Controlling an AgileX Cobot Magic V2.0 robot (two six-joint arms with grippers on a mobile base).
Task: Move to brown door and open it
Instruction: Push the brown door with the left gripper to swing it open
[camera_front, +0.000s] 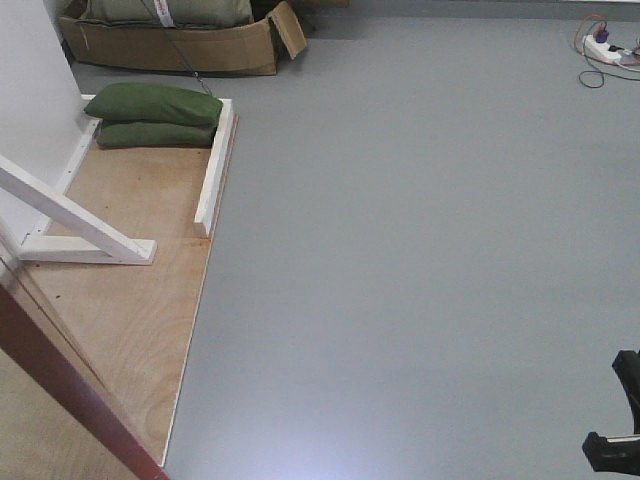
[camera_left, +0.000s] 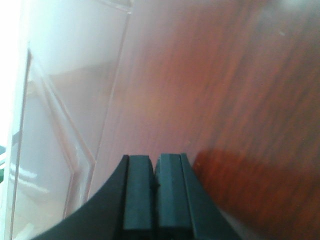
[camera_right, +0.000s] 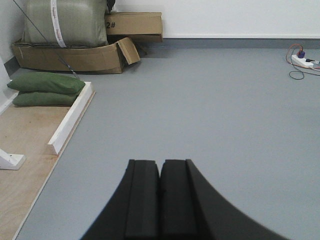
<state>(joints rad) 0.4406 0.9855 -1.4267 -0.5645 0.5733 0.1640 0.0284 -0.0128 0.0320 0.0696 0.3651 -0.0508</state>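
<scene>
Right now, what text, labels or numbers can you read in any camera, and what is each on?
"2#": black print on the upper cardboard box, right wrist view.
White band on the grey-green sack: red marks, too blurred to read.
Brown door: no text in view.

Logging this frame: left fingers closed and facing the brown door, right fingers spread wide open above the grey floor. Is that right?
Not quite. The right gripper is shut, not open: the right wrist view shows its fingers pressed together above the grey floor. The rest holds: the left gripper is shut and faces the brown door.
</scene>
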